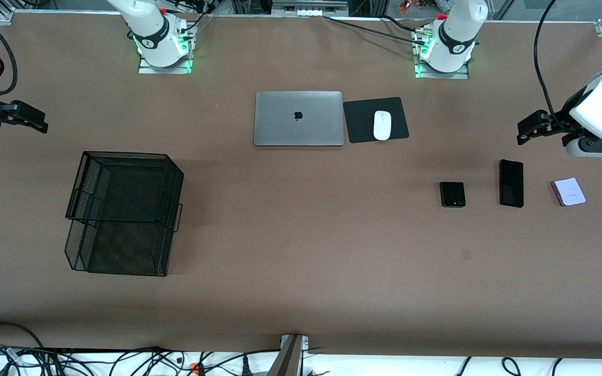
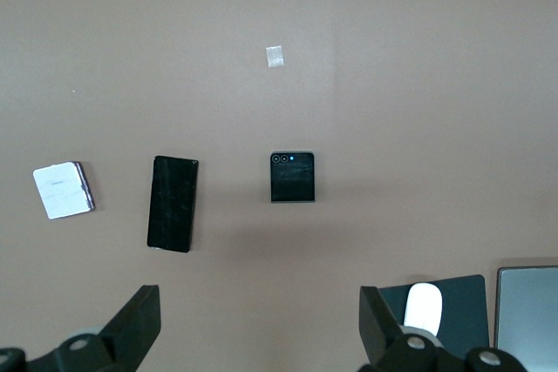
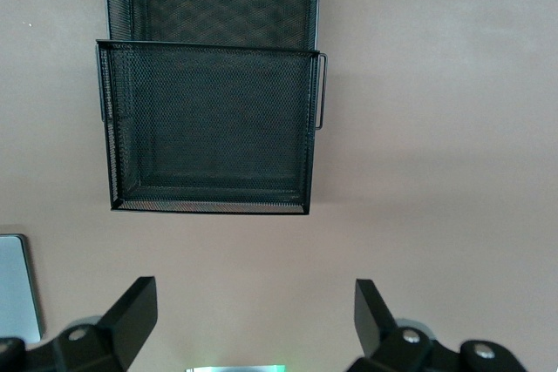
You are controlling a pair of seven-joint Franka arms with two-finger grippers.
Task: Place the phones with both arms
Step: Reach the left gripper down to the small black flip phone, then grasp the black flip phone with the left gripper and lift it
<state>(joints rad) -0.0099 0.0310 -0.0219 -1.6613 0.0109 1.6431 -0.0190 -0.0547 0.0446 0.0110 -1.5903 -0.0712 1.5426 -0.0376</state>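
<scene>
Starting with the front view: three phones lie in a row on the brown table point(image 1: 301, 292) toward the left arm's end. The black flip phone point(image 1: 452, 194) is nearest the table's middle, the slim black phone point(image 1: 511, 183) is beside it, and the pale flip phone point(image 1: 568, 191) is at the outer end. All three are apart from one another. The left gripper point(image 1: 528, 130) hangs above the table near the pale flip phone; the right gripper point(image 1: 32, 119) hangs at the other end, near a black mesh tray point(image 1: 123, 214). A closed laptop point(image 1: 298, 118) and a mouse point(image 1: 382, 125) on a black pad point(image 1: 363, 122) lie between the arm bases.

Left wrist view: jaws apart, holding nothing, over the three phones.

Right wrist view: jaws apart, holding nothing, over the mesh tray.
</scene>
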